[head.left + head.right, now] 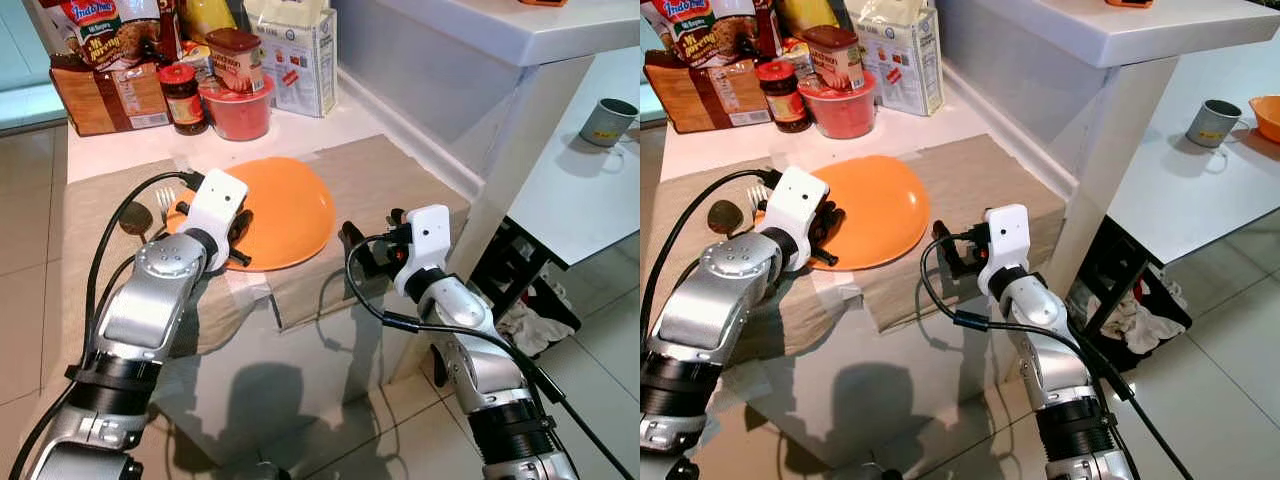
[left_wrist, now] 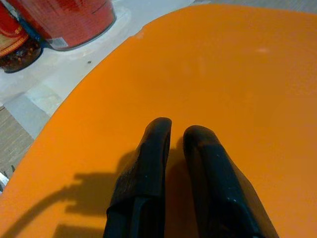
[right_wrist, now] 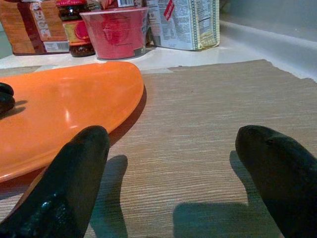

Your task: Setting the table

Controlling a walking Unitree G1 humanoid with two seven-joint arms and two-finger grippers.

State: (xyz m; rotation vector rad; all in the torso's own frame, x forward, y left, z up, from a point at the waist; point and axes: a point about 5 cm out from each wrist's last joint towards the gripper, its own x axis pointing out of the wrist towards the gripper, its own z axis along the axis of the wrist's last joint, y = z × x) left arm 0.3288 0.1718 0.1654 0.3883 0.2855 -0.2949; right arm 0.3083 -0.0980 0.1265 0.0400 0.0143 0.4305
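Both silver arms reach from the near edge toward the orange plate, which lies on a beige placemat on the white counter. Left gripper rests over the plate's near-left part, fingers nearly pressed together, holding nothing. Right gripper hovers over the placemat just right of the plate, fingers spread wide. A fork and spoon lie left of the plate; jars and boxes stand behind it.

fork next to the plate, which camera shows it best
The left eye view: the fork lies on the mat left of the orange plate, tines clear. The right eye view has it mostly behind the left end effector. I cannot make it out in the wrist views.
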